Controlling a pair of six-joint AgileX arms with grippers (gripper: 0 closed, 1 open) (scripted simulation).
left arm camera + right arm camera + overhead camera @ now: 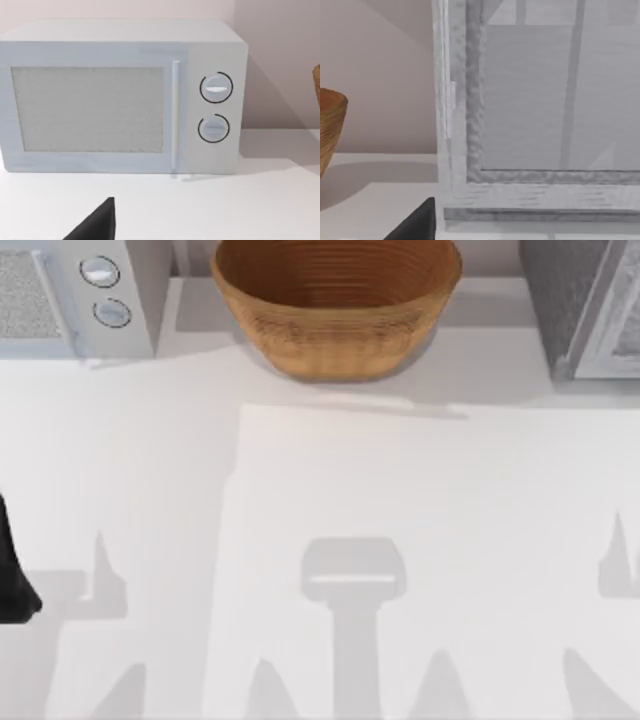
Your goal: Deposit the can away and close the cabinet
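While the left arm (12, 575) sits at the table's left edge, the left gripper (97, 225) hangs low over the white table (400, 500) facing the white box-shaped microwave with two round dials (120, 97) at the back left. The right gripper (417, 225) is just in front of the pale grey framed cabinet (545, 100), which stands at the back right, beside the round woven wicker basket (335, 300). For either gripper I cannot tell whether it is spread or pressed together.
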